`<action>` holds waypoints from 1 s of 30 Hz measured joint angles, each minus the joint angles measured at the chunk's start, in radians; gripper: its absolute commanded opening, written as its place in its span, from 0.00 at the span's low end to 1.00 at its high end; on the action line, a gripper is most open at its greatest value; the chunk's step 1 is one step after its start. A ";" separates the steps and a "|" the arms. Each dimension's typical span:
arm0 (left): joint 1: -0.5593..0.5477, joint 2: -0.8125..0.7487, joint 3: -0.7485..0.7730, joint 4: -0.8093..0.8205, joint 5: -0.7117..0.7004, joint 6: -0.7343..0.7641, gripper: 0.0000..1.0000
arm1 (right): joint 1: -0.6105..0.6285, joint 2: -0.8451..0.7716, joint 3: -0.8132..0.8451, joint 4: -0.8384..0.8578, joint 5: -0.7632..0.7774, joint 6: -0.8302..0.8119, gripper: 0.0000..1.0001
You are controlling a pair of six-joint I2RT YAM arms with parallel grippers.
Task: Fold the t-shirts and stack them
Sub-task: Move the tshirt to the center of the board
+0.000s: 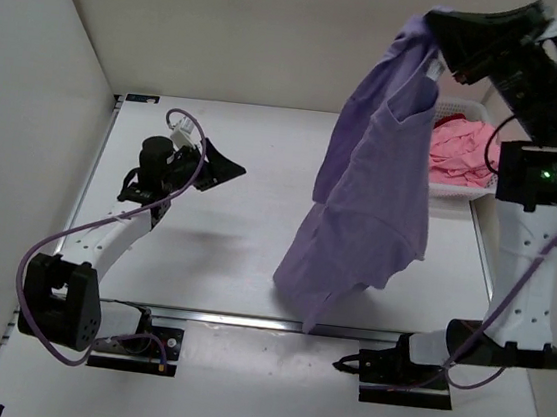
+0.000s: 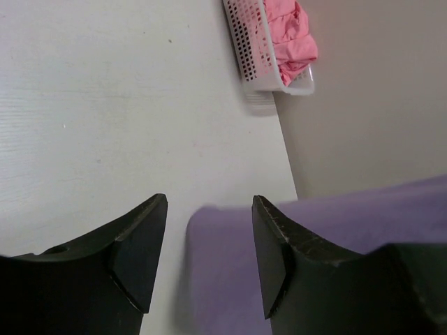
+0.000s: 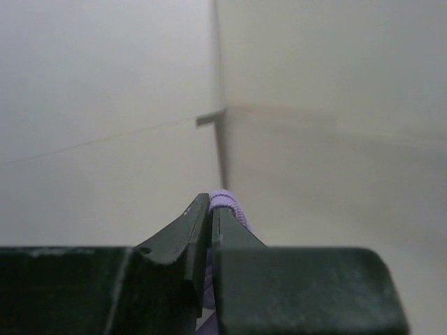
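- The white bench is flat and matte, boxed in by plain pale walls on the left and far sides.
- A lavender shirt hangs in the air over the bench's right half. It is soft and creased, and its lowest folds reach toward the near edge; whether they touch the bench is hard to say.
- The right tool is raised high, its jaws pinched together on a bunched top edge of this shirt.
- The left tool sits over the bench's left half, well apart from the shirt, with its jaws apart and nothing between them.
- A white lattice basket stands at the far right corner and holds a crumpled pink shirt. A sliver of dark red cloth shows behind it.
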 measured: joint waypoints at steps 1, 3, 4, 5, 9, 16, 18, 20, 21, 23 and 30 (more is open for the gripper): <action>0.008 0.000 -0.001 0.009 0.003 -0.014 0.62 | 0.003 0.010 -0.043 0.015 -0.028 0.016 0.00; 0.024 0.000 -0.008 0.032 0.014 -0.040 0.62 | 0.014 0.052 -0.106 0.042 -0.084 0.051 0.00; 0.032 0.000 -0.013 0.037 0.019 -0.049 0.63 | 0.025 0.082 -0.115 0.048 -0.108 0.062 0.00; 0.040 0.000 -0.017 0.039 0.020 -0.055 0.62 | 0.036 0.137 -0.111 0.045 -0.127 0.073 0.00; 0.053 0.003 -0.019 0.030 0.018 -0.058 0.62 | 0.098 0.380 -0.040 0.031 -0.179 0.135 0.00; 0.061 0.005 0.014 -0.047 0.016 -0.021 0.61 | 0.169 0.471 0.030 -0.063 -0.186 0.156 0.00; 0.072 0.005 0.034 -0.060 0.014 -0.017 0.61 | 0.168 0.413 0.034 -0.067 -0.188 0.147 0.00; 0.083 0.005 0.056 -0.069 0.013 -0.010 0.61 | 0.159 0.321 0.014 -0.071 -0.185 0.128 0.00; 0.090 0.005 0.069 -0.078 0.013 -0.006 0.60 | 0.155 0.261 -0.013 -0.066 -0.179 0.115 0.01; 0.105 0.005 0.101 -0.093 0.009 0.002 0.60 | 0.144 0.106 -0.149 -0.031 -0.158 0.088 0.00; 0.050 0.007 0.195 -0.175 -0.078 0.082 0.66 | 0.115 -0.272 -0.702 0.072 -0.115 0.028 0.00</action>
